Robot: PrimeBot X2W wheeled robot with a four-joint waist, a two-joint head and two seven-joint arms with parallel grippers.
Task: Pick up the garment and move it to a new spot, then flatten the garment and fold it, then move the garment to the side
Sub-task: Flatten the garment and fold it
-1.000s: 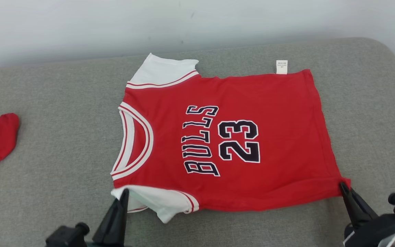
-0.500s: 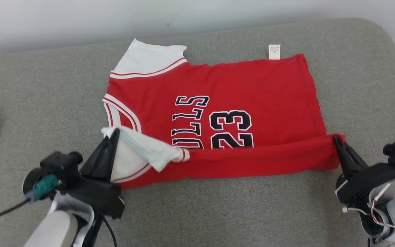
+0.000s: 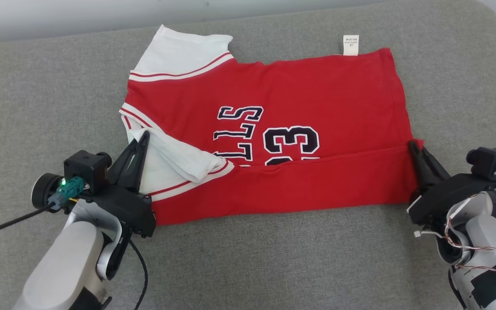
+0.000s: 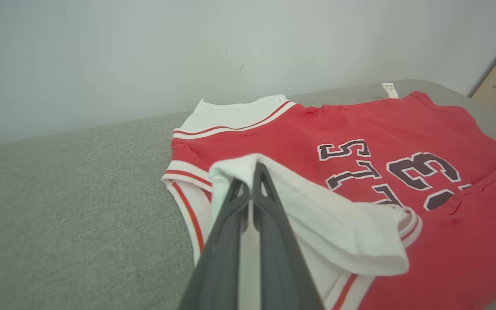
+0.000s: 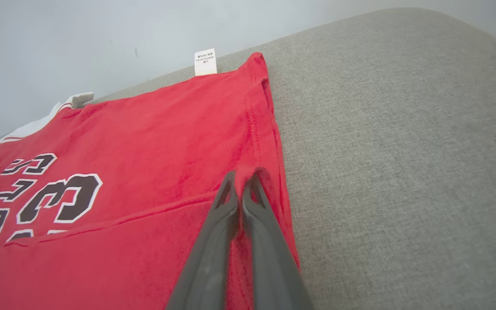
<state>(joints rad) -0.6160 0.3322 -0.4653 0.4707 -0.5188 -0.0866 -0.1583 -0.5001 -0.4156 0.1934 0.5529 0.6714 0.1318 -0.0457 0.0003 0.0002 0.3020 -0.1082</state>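
on the grey upholstered surface [image 3: 274, 267] a red jersey [image 3: 308, 86] lies spread, its neckline toward the robot's left and its bottom hem toward the right. the near long edge is folded up over the front, and the fold covers the lower part of the black "23" and of the letters beside it. the left gripper [image 3: 144, 135] has its jaws pressed together on the near white sleeve [image 3: 179, 157], pinching its edge at the tips; the sleeve drapes over the folded red edge, beside the neckline trim. from the left wrist view the two dark fingers [image 4: 280, 241] meet at the tip with white cloth bunched around them. the right gripper [image 3: 412, 145] is clamped on the jersey's hem corner, at the right end of the folded strip; the right wrist view shows its tips together at the red hem. the far sleeve [image 3: 183, 51] lies flat near the wall [image 3: 58, 17], and a small white label [image 3: 351, 45] sticks out from the jersey's far edge.
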